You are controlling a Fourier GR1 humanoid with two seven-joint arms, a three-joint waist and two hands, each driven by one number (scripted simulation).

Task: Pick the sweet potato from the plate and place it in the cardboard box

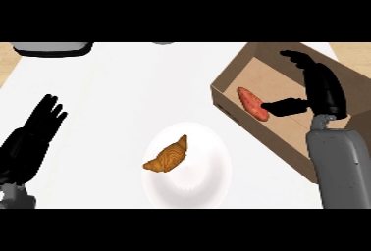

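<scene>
The reddish-orange sweet potato (252, 103) lies inside the brown cardboard box (230, 105) at the right, near the box's left wall. My right hand (324, 90) hovers over the box's inside with fingers bent and tips pointing left; its thumb reaches toward the sweet potato's right end and looks just clear of it. The hand is open. The white plate (206, 171) sits in the lower middle of the white counter and carries a golden croissant (168, 156). My left hand (33, 135) rests open at the left edge, fingers up.
A grey and white appliance (52, 48) shows at the top left edge. A small grey object (164, 43) peeks in at the top centre. Wooden surface strips show at both top corners.
</scene>
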